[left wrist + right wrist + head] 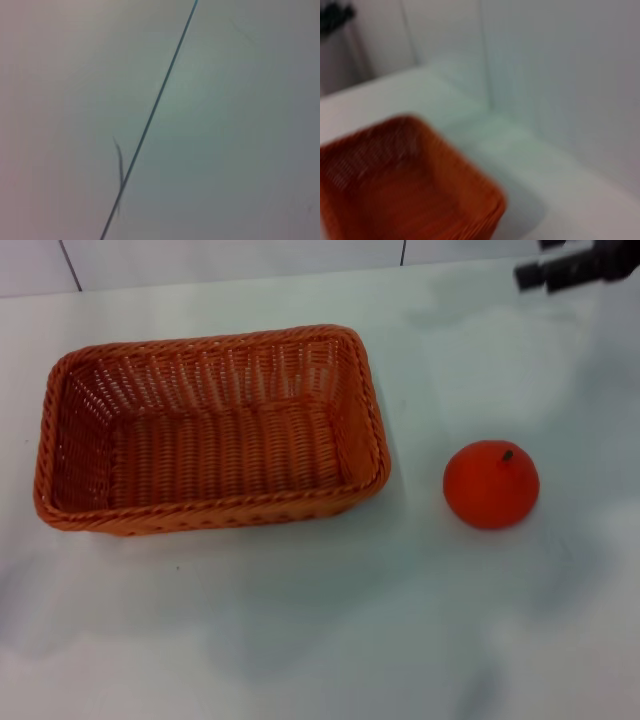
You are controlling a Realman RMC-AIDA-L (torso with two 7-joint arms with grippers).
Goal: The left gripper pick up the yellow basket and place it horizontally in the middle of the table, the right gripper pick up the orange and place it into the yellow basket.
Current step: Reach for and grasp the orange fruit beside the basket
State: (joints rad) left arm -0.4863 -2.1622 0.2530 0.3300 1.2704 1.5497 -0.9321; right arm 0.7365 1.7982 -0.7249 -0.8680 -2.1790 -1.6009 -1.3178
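The basket (215,512), an orange woven rectangle, stands lengthwise across the left-middle of the white table (350,640) and holds nothing. It also shows blurred in the right wrist view (410,190). The orange (491,484) lies on the table to the basket's right, about a hand's width from it, stem up. My right gripper (575,268) is a black shape at the far right corner of the head view, well behind the orange and above the table. My left gripper is out of view; its wrist view shows only a pale surface with a thin dark seam (155,105).
A white tiled wall (250,255) runs along the table's far edge. In the right wrist view a dark object (335,17) stands far off, too blurred to identify. Bare tabletop lies in front of the basket and the orange.
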